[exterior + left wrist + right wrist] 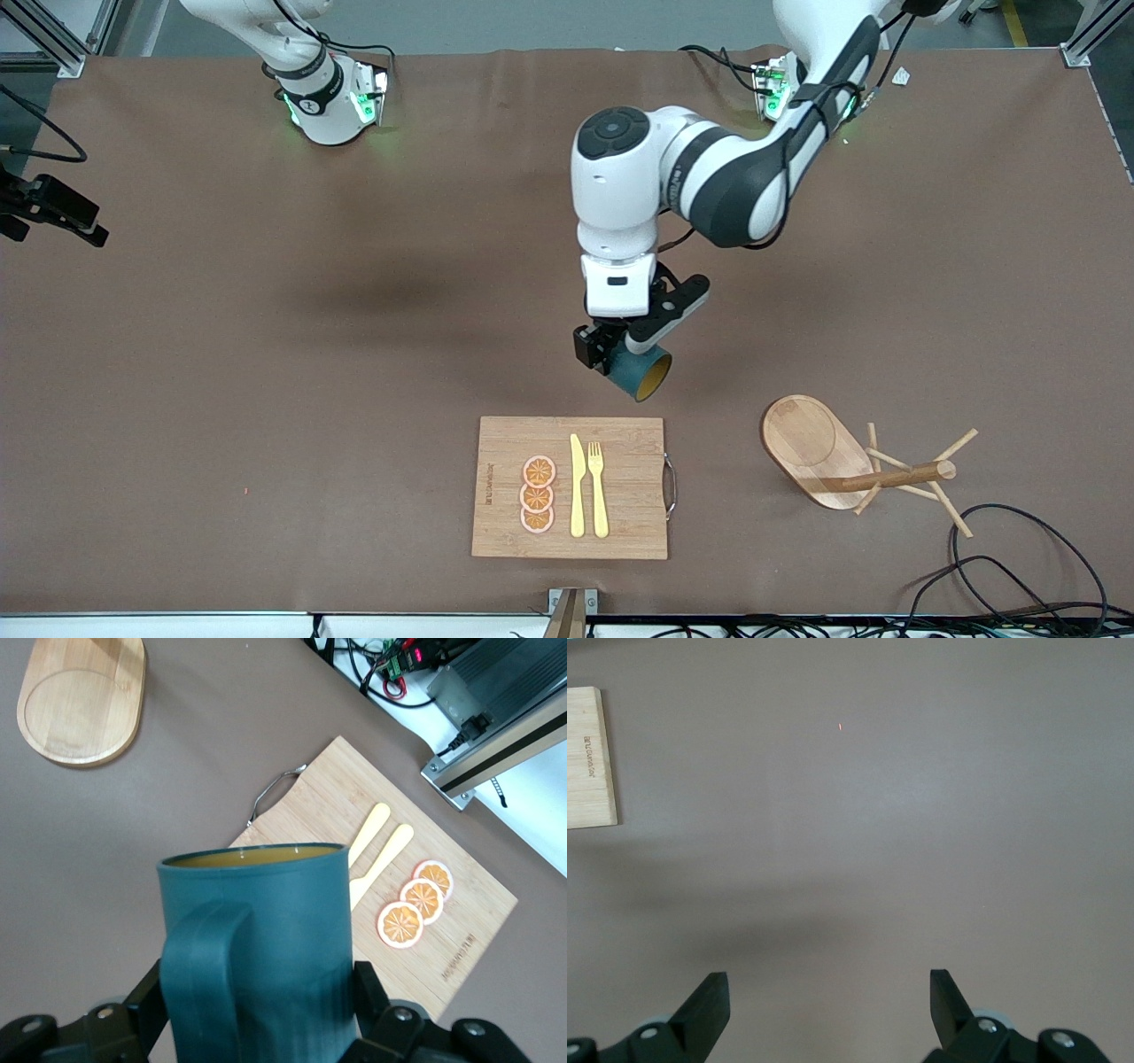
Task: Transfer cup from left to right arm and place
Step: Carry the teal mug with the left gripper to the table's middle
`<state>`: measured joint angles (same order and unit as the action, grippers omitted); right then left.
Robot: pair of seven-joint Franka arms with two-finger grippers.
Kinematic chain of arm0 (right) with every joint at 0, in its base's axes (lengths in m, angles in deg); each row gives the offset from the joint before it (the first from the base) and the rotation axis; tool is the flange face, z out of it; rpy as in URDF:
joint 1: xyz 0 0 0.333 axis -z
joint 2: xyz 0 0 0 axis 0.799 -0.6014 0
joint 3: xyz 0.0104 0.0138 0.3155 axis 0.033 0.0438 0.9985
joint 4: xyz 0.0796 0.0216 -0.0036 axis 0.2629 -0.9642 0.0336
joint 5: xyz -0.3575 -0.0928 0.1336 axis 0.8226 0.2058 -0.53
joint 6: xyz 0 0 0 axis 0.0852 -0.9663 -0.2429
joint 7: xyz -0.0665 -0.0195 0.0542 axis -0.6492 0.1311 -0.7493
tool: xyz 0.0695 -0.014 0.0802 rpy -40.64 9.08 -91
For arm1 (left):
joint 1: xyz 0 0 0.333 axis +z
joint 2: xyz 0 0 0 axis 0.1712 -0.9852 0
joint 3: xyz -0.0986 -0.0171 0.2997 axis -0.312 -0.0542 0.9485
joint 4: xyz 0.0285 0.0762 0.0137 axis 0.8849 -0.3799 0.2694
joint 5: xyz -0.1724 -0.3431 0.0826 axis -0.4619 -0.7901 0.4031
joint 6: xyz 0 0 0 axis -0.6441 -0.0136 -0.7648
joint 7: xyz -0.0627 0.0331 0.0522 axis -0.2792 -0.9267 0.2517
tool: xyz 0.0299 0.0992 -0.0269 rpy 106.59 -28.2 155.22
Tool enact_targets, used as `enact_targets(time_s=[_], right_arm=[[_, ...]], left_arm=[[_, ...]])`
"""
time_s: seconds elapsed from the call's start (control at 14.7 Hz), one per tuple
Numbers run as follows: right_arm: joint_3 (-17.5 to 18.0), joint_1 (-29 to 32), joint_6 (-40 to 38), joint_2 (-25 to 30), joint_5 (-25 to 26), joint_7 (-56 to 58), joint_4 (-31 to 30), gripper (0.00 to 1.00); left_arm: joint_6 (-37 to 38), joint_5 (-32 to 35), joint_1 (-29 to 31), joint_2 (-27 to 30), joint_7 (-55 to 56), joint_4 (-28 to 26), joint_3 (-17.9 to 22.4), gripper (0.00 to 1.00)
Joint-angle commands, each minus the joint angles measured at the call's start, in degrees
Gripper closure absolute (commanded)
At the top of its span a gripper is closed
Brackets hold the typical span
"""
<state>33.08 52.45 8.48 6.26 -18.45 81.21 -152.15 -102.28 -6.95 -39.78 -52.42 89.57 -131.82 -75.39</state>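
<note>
The dark teal ribbed cup (640, 374) hangs tilted in the air, its yellow-brown inside turned toward the front camera. My left gripper (620, 354) is shut on its sides and holds it over the bare table, just off the cutting board's edge. In the left wrist view the cup (266, 939) fills the space between the fingers (368, 992), handle toward the camera. My right gripper (828, 992) is open and empty above bare brown table. It shows at the left edge of the front view.
A wooden cutting board (620, 443) holds three orange slices (538, 494), a yellow knife (577, 487) and a fork (598, 487). A wooden peg stand (815, 447) lies toward the left arm's end. Black cables (1019, 549) lie near the front corner.
</note>
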Motion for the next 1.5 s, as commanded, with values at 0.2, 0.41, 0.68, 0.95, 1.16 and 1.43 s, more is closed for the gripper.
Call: enact_targets(time_s=[0.2,0.41,0.68,0.95,1.16,1.43], right_arm=[[0.0,0.1,-0.1,1.1,0.7,0.6,-1.0,0.0],[0.0,0.1,0.2,1.0,0.7,0.5,-0.9,0.0],[-0.1,0.7,-0.1,0.9,0.7,0.5,-0.9,0.0],[0.0,0.8,-0.4,0.9,0.7,0.5,-0.9,0.0],[0.0,0.8,-0.4,0.9,0.7,0.5,-0.9,0.0],[-0.1,0.8,-0.3,0.9,0.7,0.5,-0.9,0.0]], left_arm=[[-0.5,14.1,-6.3,-4.7,10.6,0.5,0.6,0.27],[-0.3,22.5,-9.8,-8.3,15.0,0.3,0.9,0.28],[0.5,35.9,-14.8,-12.7,22.0,0.3,0.9,0.28],[3.6,45.0,-19.8,-15.3,23.1,0.3,2.0,0.28],[4.6,52.5,-25.4,-19.8,28.3,0.4,5.2,0.28],[7.9,62.8,-30.7,-25.5,28.9,0.5,9.3,0.28]])
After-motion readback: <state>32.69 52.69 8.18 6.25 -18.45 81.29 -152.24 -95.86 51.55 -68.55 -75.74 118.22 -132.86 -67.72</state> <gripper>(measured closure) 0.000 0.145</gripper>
